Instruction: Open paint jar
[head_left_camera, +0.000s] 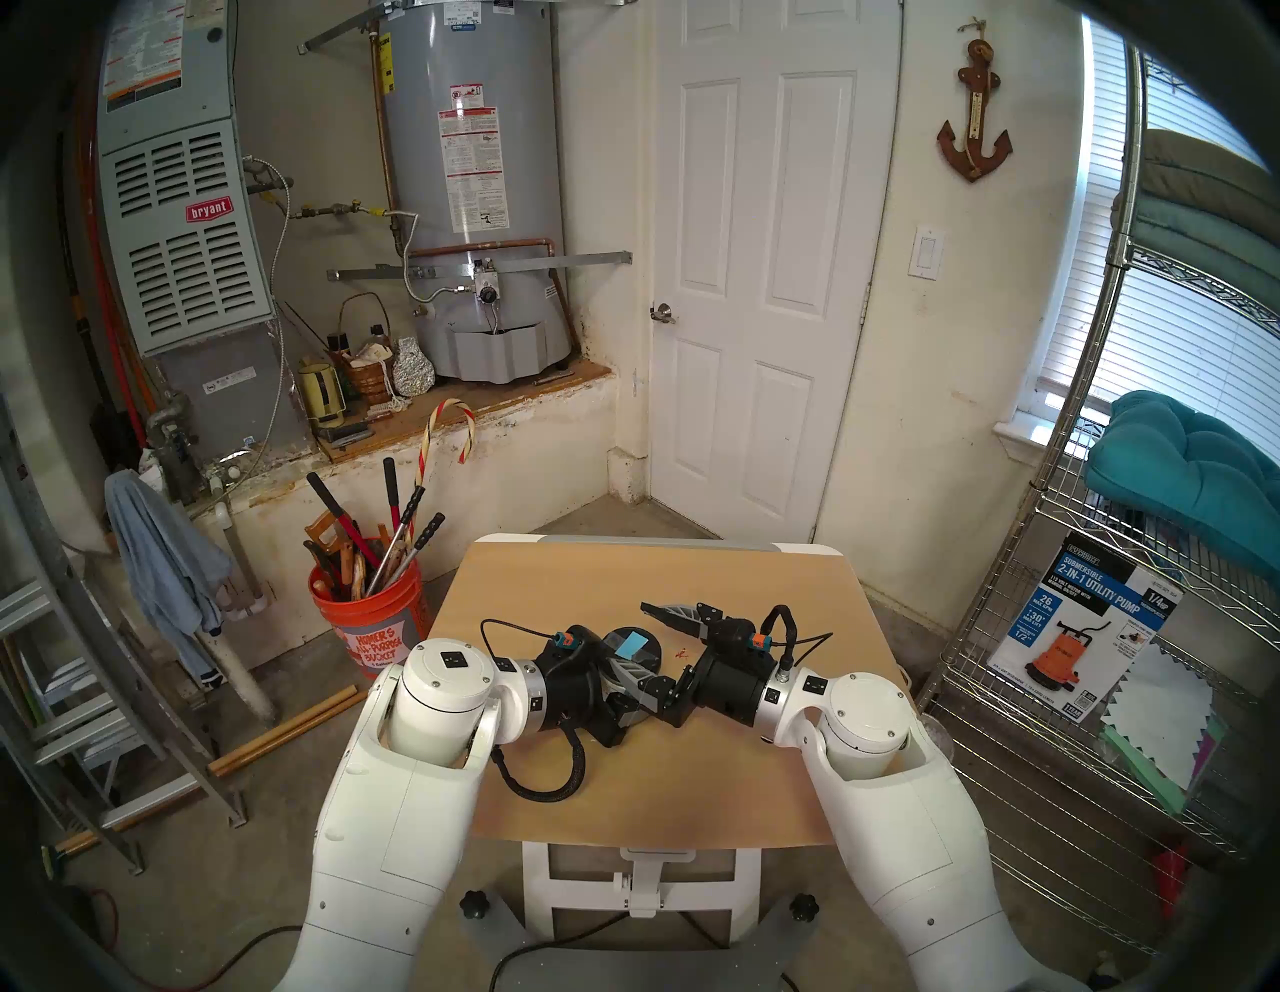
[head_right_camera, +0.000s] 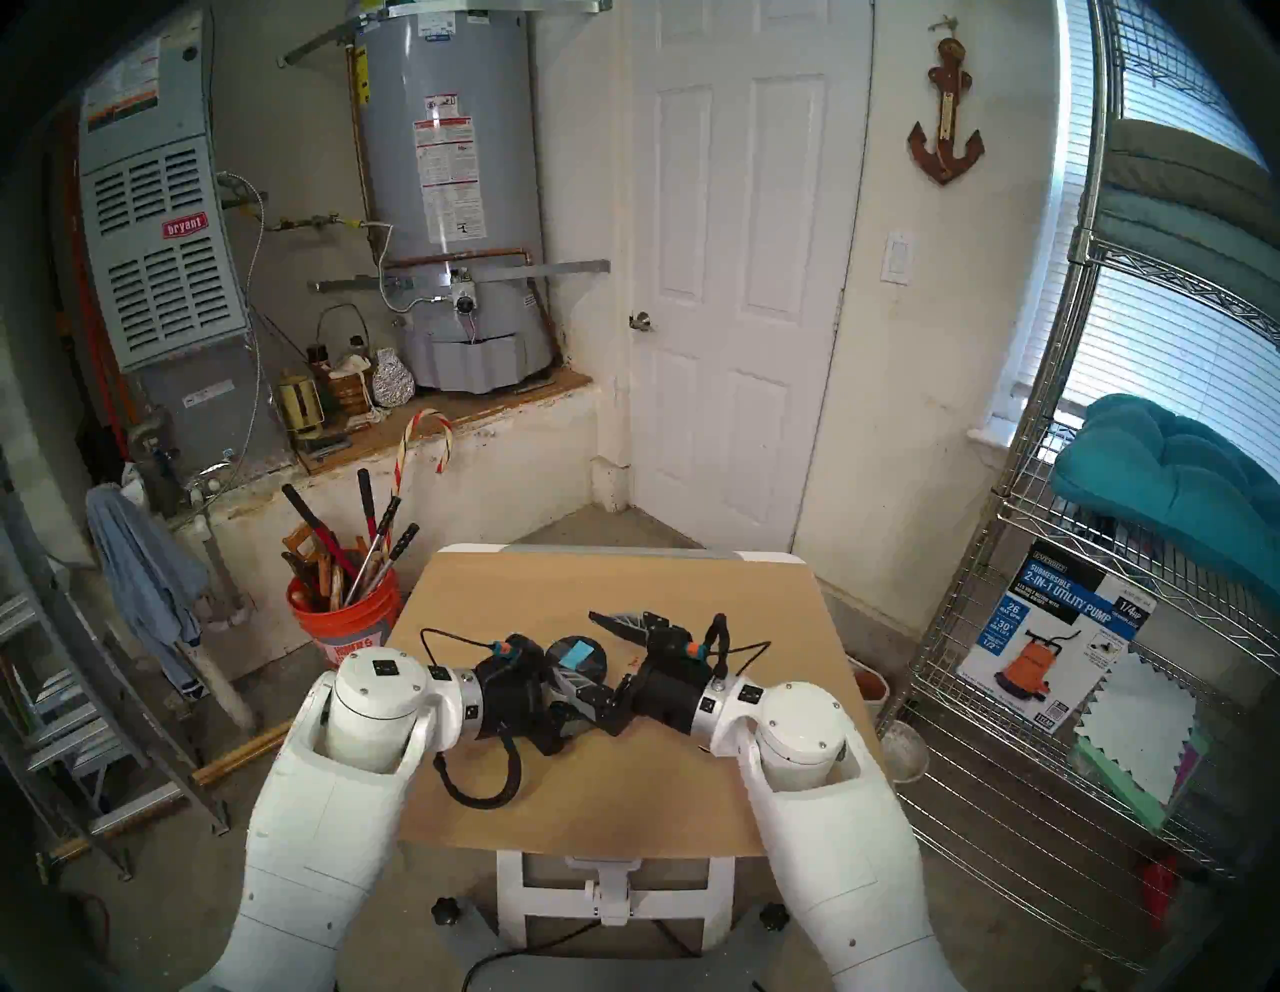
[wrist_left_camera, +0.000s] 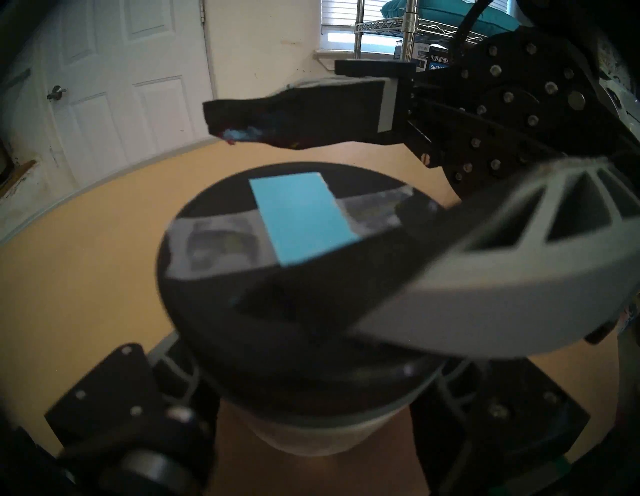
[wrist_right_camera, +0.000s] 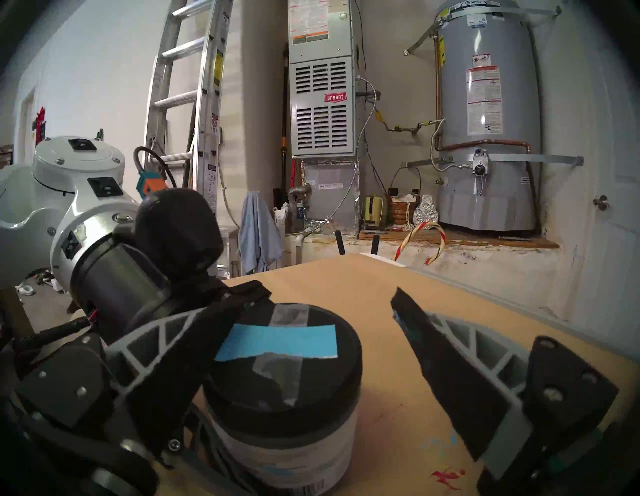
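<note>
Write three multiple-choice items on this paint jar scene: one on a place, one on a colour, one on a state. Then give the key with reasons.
1. Where does the paint jar stand?
A. on the tan table
B. on the wire shelf
C. in the orange bucket

2. What colour is the paper strip on the black lid?
A. red
B. light blue
C. yellow

3. How is the right gripper?
A. shut on the lid
B. shut on a cloth
C. open, its fingers either side of the lid

Key: 1 A, the jar rests on the table, held by the left gripper; 2 B, the strip is light blue; 3 C, a gap shows beside the far finger.
</note>
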